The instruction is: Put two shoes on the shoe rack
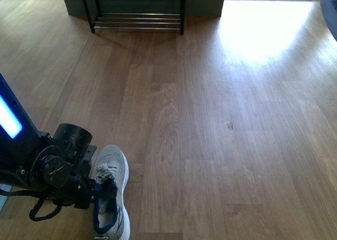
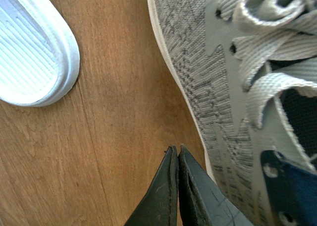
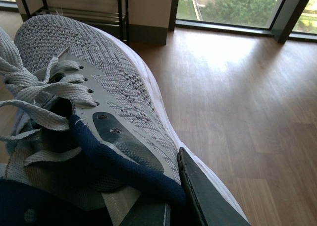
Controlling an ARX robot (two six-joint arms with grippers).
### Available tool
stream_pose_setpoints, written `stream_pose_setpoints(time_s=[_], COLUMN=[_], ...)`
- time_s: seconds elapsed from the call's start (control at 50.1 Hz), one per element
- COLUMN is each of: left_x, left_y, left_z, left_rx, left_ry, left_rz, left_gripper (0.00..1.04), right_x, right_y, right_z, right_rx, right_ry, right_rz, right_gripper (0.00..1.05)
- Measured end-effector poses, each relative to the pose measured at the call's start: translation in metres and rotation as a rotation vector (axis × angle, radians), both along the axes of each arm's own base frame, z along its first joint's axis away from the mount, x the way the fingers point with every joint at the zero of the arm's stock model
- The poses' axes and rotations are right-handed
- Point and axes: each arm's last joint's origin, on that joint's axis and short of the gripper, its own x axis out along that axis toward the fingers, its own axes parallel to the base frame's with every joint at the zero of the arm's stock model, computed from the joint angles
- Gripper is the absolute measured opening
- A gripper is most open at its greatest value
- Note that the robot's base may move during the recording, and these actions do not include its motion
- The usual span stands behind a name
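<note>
A grey knit sneaker with grey laces, dark navy lining and a white sole (image 3: 119, 87) fills the right wrist view, toe pointing toward the far wall. The right arm's black fingers (image 3: 204, 201) are clenched on its navy collar. One finger lies against the outer side of the upper; the other is mostly hidden under the collar at the picture's edge. Beyond the shoe lies the brown wooden plank floor (image 3: 247, 112), sunlit in front of a tall window (image 3: 233, 3).

In the left wrist view the left arm's black fingers (image 2: 163, 196) are pressed together tip to tip with nothing between them. They sit just beside the white sole edge of a grey knit floor sneaker (image 2: 208, 87). A white ribbed sole (image 2: 29, 47) lies near them on the planks, apart from both; which shoe it belongs to cannot be told.

The front view shows the floor sneaker (image 1: 111, 190) upright on the planks, toe pointing away, touching the front of the black left arm (image 1: 52, 166). Whether it is the shoe in the right arm's fingers cannot be told. The low shoe rack with black rounded metal side frames and thin chrome rods (image 1: 138, 19) stands against the far wall, well apart from this sneaker.
</note>
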Motion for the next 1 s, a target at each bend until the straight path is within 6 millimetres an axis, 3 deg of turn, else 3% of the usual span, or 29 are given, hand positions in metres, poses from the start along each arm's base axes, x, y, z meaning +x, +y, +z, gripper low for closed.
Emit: stream_pose_setpoints(time_s=[0.08, 0.22, 0.38, 0.579, 0.839, 0.999], left_x=[0.001, 0.003, 0.008, 0.007, 0.004, 0.003], left_y=[-0.004, -0.017, -0.023, -0.020, -0.021, -0.036], left_z=[0.005, 0.019, 0.030, 0.030, 0.033, 0.053], left_rx=[-0.060, -0.199, -0.220, -0.207, -0.189, -0.165], left_ry=[-0.003, 0.006, -0.013, 0.014, 0.141, 0.192], left_rz=[-0.005, -0.014, 0.004, 0.035, 0.111, 0.094], left_gripper=[0.04, 0.30, 0.55, 0.95, 0.95, 0.95], right_x=[0.000, 0.000, 0.000, 0.000, 0.000, 0.000], right_y=[0.000, 0.000, 0.000, 0.000, 0.000, 0.000], right_z=[0.000, 0.000, 0.000, 0.000, 0.000, 0.000], right_rx=[0.000, 0.000, 0.000, 0.000, 0.000, 0.000], right_ry=[0.000, 0.000, 0.000, 0.000, 0.000, 0.000], right_rz=[0.000, 0.000, 0.000, 0.000, 0.000, 0.000], right_gripper=[0.01, 0.01, 0.01, 0.01, 0.01, 0.01])
